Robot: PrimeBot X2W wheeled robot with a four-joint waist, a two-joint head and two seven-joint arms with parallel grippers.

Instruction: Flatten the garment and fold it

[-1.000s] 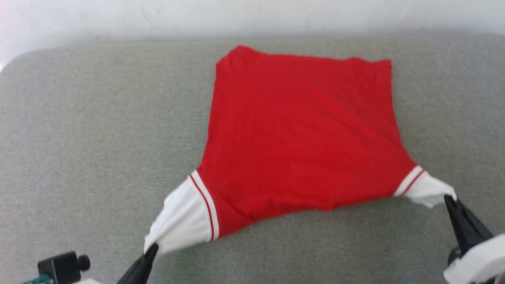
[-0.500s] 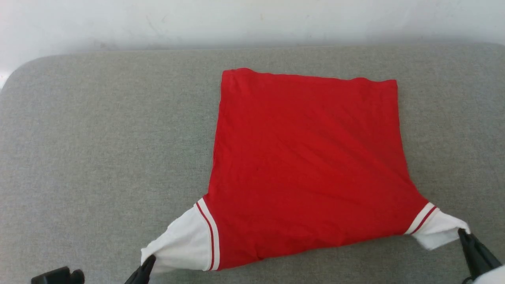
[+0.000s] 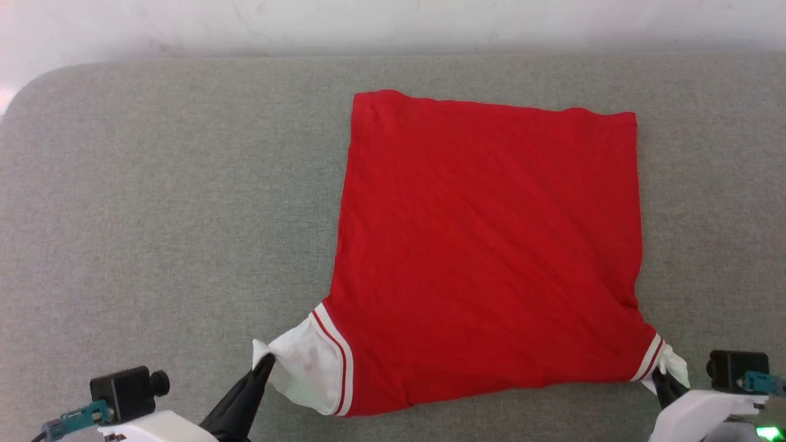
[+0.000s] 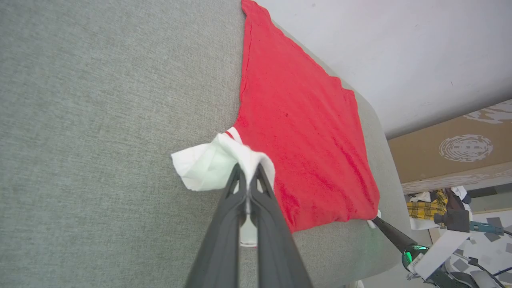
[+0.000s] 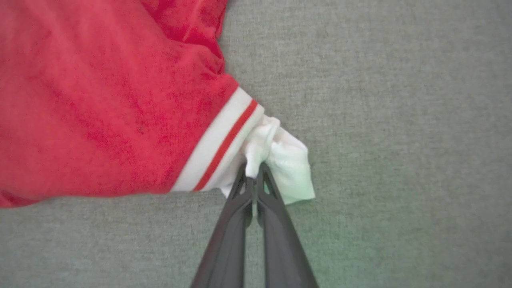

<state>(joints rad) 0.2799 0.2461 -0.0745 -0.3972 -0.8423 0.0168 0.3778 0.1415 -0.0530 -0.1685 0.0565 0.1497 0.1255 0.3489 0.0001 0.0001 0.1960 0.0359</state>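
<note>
Nearest the robot, the left end effector (image 3: 265,363) is pinched tight on one white sleeve (image 3: 307,368) and the right end effector (image 3: 660,376) is clamped on the other sleeve (image 3: 674,363). The garment (image 3: 485,245) lies mostly flat, plain red side up, on the grey desk (image 3: 184,215), with its hem toward the far wall (image 3: 393,24).

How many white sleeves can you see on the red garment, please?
2: the near-left sleeve, pinched by the left end effector, and the near-right sleeve, pinched by the right end effector, both at the garment's near corners.
</note>
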